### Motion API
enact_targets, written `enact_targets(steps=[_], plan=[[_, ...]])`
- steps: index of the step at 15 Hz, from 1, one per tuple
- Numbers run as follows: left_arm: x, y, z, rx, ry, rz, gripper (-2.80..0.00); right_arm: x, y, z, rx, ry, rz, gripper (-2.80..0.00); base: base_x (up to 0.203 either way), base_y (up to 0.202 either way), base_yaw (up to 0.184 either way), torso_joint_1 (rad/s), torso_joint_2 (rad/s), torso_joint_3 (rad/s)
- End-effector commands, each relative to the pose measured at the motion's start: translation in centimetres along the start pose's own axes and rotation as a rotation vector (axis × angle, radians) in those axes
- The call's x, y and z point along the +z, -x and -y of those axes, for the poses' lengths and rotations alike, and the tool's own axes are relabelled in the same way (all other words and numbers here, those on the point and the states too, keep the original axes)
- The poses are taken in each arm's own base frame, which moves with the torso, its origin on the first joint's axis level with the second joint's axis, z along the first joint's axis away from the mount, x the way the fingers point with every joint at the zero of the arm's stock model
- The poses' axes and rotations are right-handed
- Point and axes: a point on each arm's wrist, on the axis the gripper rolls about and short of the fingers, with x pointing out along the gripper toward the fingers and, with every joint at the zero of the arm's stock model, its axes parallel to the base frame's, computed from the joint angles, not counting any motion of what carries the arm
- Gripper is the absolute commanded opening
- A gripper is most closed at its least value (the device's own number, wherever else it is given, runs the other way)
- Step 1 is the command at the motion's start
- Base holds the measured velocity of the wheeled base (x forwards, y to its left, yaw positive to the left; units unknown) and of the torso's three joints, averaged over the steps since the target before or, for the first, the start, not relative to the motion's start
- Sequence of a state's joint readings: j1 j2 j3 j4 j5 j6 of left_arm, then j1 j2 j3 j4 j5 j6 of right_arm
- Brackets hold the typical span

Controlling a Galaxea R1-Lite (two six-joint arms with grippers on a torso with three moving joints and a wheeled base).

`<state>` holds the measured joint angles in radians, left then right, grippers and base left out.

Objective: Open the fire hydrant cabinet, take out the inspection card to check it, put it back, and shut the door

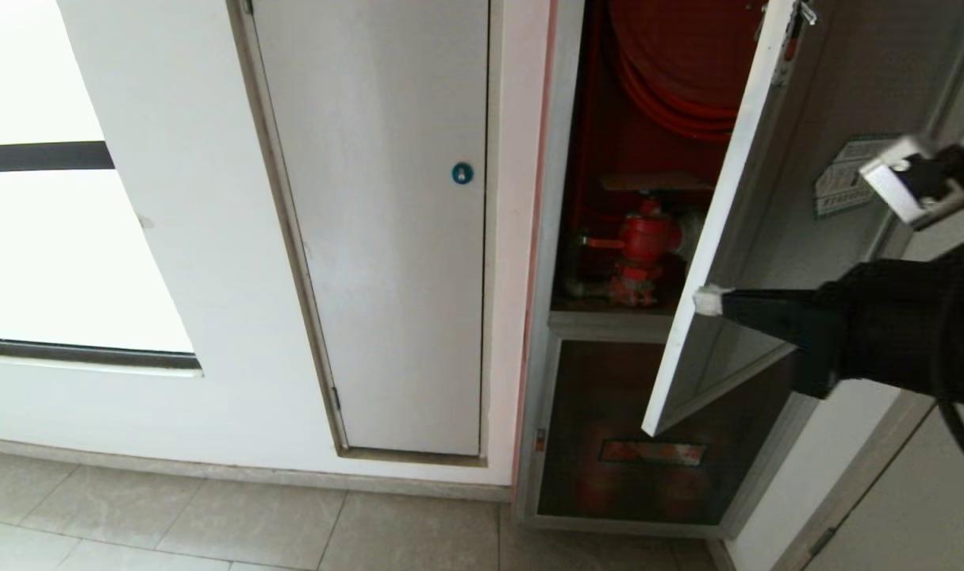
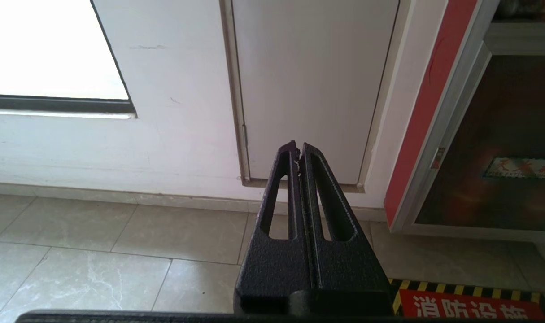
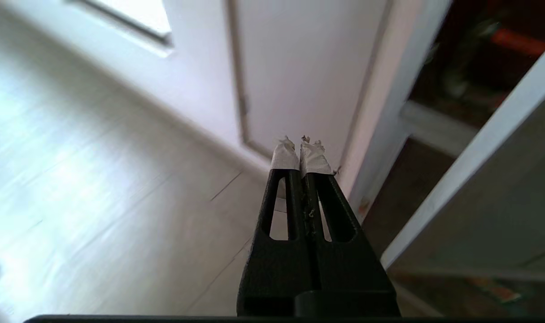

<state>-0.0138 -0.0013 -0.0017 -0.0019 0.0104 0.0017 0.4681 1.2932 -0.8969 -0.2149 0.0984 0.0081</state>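
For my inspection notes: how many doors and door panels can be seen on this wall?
3: the plain white door with a blue lock, left of the cabinet; the glass door swung open at the upper cabinet; the dark lower panel with a red label, closed.

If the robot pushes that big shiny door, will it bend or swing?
Probably swing: the door already stands ajar from the cabinet. Its metal frame looks stiff, so bending seems unlikely. The shut right claw sits at its edge.

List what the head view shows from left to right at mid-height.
Bright window → plain white door with blue lock → fire hydrant cabinet with red valve → edge of the open door → right claw, shut, at that edge.
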Motion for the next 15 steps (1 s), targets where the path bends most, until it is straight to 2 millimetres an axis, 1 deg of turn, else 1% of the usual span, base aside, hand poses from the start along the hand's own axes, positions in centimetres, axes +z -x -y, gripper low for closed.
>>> enact_targets(steps=[1,3,5,7,9,11,15], plan=[[0.0,0.0,0.0,0.000,0.000,-0.002,-2.80,-1.0,-4.7,-0.9,-0.127,0.007,-0.007,-2.80,0.000,0.000,0.000,0.000,0.00,0.000],[0.0,0.0,0.0,0.000,-0.001,-0.001,-2.80,-1.4,-8.1,-2.1,-0.324,-0.001,0.080,-2.80,0.000,0.000,0.000,0.000,0.00,0.000],[0.0,0.0,0.0,0.000,0.000,-0.002,-2.80,-1.9,-11.6,-2.7,-0.514,-0.014,0.167,-2.80,0.000,0.000,0.000,0.000,0.00,0.000],[0.0,0.0,0.0,0.000,0.000,-0.002,-2.80,-1.3,-14.2,-3.0,-0.675,-0.021,0.296,-2.80,0.000,0.000,0.000,0.000,0.00,0.000],[0.0,0.0,0.0,0.000,0.000,-0.001,-2.80,0.1,-15.8,-3.0,-0.782,-0.028,0.404,-2.80,0.000,0.000,0.000,0.000,0.00,0.000],[0.0,0.0,0.0,0.000,-0.001,0.000,-2.80,0.6,-17.3,-2.4,-0.857,-0.054,0.458,-2.80,0.000,0.000,0.000,0.000,0.00,0.000],[0.0,0.0,0.0,0.000,-0.001,0.000,-2.80,2.0,-19.5,1.2,-0.934,-0.104,0.584,-2.80,0.000,0.000,0.000,0.000,0.00,0.000]])
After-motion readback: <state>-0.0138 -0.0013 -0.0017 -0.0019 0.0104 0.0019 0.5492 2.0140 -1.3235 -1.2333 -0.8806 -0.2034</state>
